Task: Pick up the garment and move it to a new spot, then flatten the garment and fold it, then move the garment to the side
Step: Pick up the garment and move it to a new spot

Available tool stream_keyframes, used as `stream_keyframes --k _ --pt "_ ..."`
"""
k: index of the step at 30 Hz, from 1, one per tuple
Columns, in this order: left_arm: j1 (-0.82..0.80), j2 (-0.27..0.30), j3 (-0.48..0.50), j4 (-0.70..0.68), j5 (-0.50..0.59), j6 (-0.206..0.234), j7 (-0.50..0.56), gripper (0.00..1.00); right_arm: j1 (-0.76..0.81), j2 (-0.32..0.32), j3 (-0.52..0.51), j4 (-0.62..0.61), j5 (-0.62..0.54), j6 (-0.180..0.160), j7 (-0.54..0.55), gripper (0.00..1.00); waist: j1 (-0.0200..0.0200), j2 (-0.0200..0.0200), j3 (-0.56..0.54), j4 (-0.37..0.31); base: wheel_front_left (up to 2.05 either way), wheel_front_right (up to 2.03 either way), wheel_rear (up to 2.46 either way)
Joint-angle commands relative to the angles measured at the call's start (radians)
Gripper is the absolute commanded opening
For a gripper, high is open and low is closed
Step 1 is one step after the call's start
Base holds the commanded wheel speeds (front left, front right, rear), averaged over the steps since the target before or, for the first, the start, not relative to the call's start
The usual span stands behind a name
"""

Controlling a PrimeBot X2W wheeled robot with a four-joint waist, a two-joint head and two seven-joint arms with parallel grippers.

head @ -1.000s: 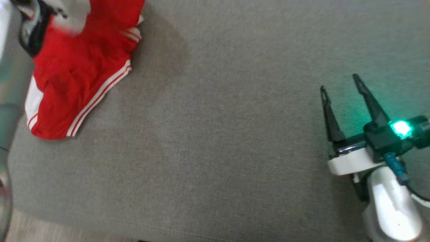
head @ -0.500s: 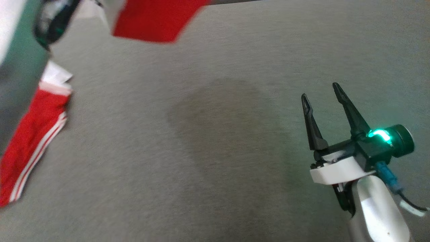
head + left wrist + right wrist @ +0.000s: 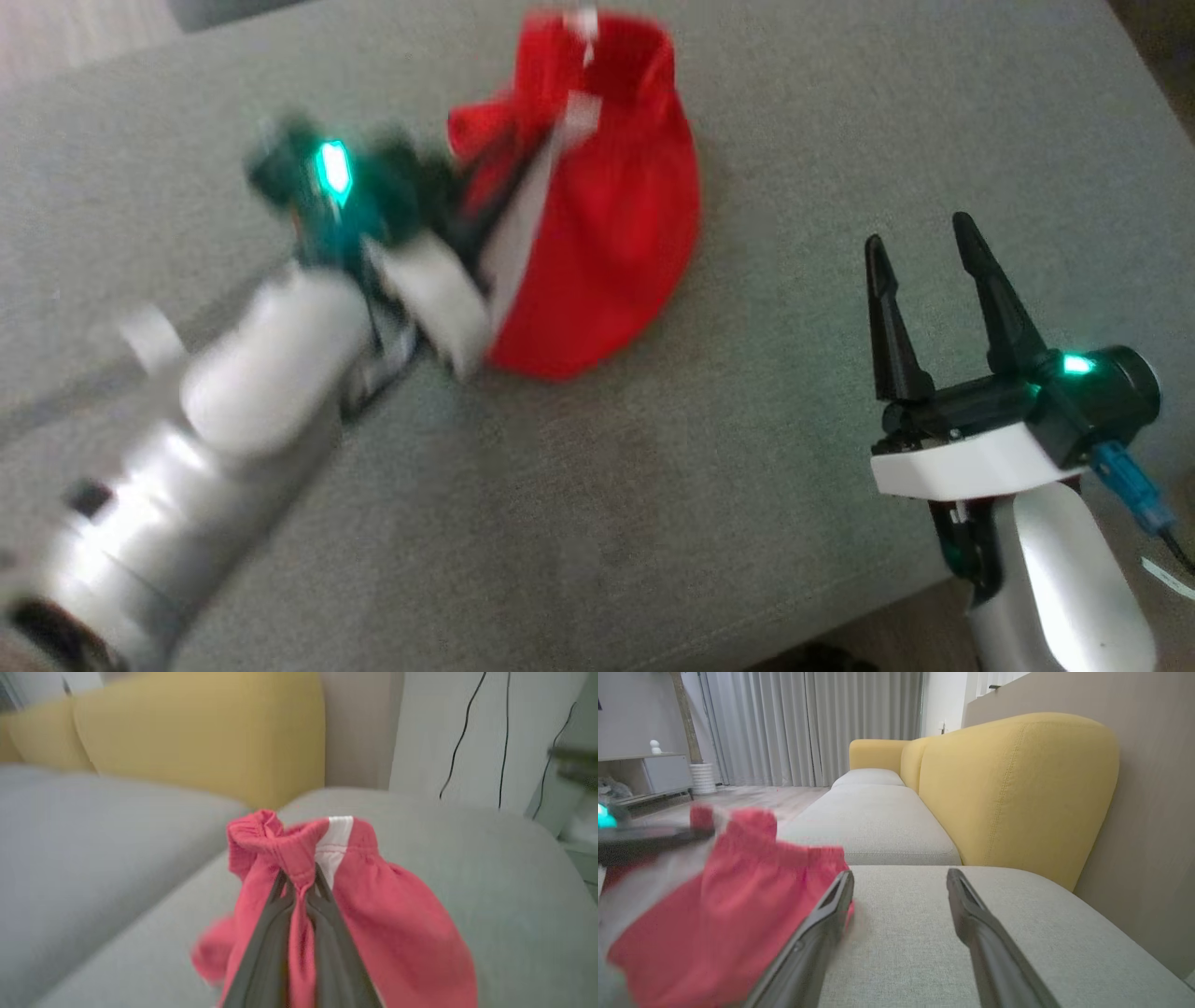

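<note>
One garment [image 3: 616,233], one left gripper [image 3: 300,882], one right gripper [image 3: 920,235], one sofa [image 3: 653,523]

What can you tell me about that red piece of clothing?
The red cloth garment with a white stripe looks like soft shorts with a gathered elastic waistband. It is bunched, pinched at the waistband by the shut left gripper, and its lower part seems to rest on the grey fabric sofa cushion.

A home living room: yellow-backed sofa [image 3: 1008,788], long grey curtains [image 3: 808,728], low cabinet [image 3: 649,777].
</note>
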Motion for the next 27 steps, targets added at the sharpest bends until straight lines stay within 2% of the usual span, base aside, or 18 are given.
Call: stream_keyframes --k 1,2,3,4,8,12,15,20,24,27 --pt "-0.008 0.015 0.026 -0.003 -0.003 0.008 -0.014 0.0 -0.035 0.005 0.025 -0.037 0.005 -0.001 0.0 1.0 -0.0003 0.0 0.027 -0.012 0.0 0.0 0.0" --pt "0.028 0.001 0.01 0.033 0.0 0.011 -0.036 0.0 -0.035 0.005 0.029 -0.037 0.006 -0.001 0.0 1.0 -0.0003 0.0 0.034 -0.008 0.0 0.0 0.0" --pt "0.06 -0.015 0.002 0.07 0.004 0.024 -0.066 0.04 -0.036 0.005 0.033 -0.037 0.005 -0.001 0.0 1.0 -0.0003 0.0 0.039 -0.003 0.0 0.0 0.0" --pt "0.116 -0.045 -0.005 0.138 0.013 0.056 -0.12 1.0 -0.032 0.005 0.041 -0.032 0.002 -0.001 0.0 1.0 -0.0003 0.0 0.039 0.013 0.0 0.0 0.0" --pt "0.213 -0.111 0.055 0.169 0.024 0.142 -0.171 1.0 -0.006 0.005 0.016 -0.012 0.005 -0.001 0.0 1.0 -0.0003 0.0 0.008 0.082 0.0 0.0 0.0" --pt "0.387 -0.143 0.274 0.009 0.07 0.25 -0.172 1.0 0.023 0.005 0.003 0.009 0.004 -0.001 0.0 1.0 -0.0003 0.0 -0.057 0.162 0.0 0.0 0.0" --pt "0.539 -0.162 0.423 -0.105 0.151 0.303 -0.172 1.0 0.053 0.005 -0.008 0.028 0.006 -0.001 0.0 1.0 -0.0003 0.0 -0.119 0.222 0.0 0.0 0.0" --pt "0.757 -0.216 0.61 -0.256 0.279 0.32 -0.173 1.0 0.116 0.005 -0.024 0.064 -0.008 -0.001 0.0 1.0 -0.0003 0.0 -0.227 0.309 0.0 0.0 0.0" --pt "0.93 -0.258 0.723 -0.377 0.389 0.291 -0.173 1.0 0.176 0.005 -0.029 0.089 -0.014 -0.001 0.0 1.0 -0.0003 0.0 -0.301 0.351 0.0 0.0 0.0" --pt "1.004 -0.276 0.745 -0.429 0.453 0.275 -0.173 1.0 0.203 0.005 -0.04 0.095 -0.023 -0.001 0.0 1.0 -0.0003 0.0 -0.323 0.366 0.0 0.0 0.0"
